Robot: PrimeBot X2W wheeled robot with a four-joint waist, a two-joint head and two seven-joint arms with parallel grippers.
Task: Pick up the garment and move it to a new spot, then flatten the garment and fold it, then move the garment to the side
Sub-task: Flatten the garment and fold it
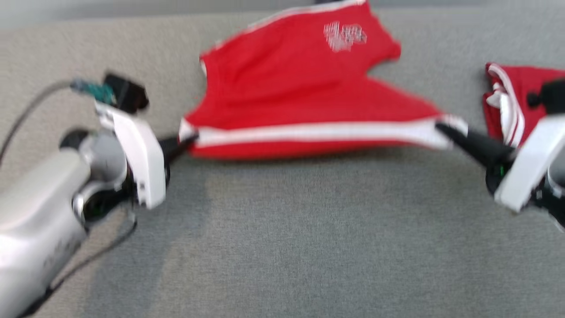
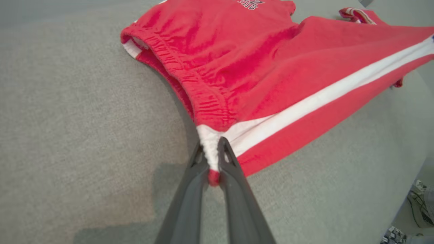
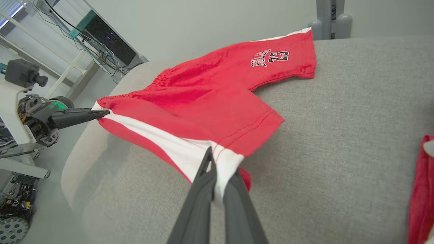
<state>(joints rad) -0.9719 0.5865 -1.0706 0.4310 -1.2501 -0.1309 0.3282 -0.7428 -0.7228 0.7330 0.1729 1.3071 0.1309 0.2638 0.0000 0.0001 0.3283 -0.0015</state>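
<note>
Left gripper (image 2: 212, 150) pinches the shorts' (image 1: 300, 88) waistband corner, my right gripper (image 3: 218, 176) pinches the striped leg hem; the shorts stretch between them, near edge raised, far side on the cushion (image 1: 309, 243). I judge this the flattening step: next, lower both ends evenly, keeping the cloth taut

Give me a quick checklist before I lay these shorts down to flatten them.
1. The left fingers shut on the red shorts' waistband corner: ok.
2. The right fingers shut on the leg hem at the white stripe: ok.
3. Striped edge pulled straight between them: ok.
4. Shorts lying flat on the grey cushion: not ok, the middle is rumpled.
5. The other red garment apart from the shorts: ok.
</note>
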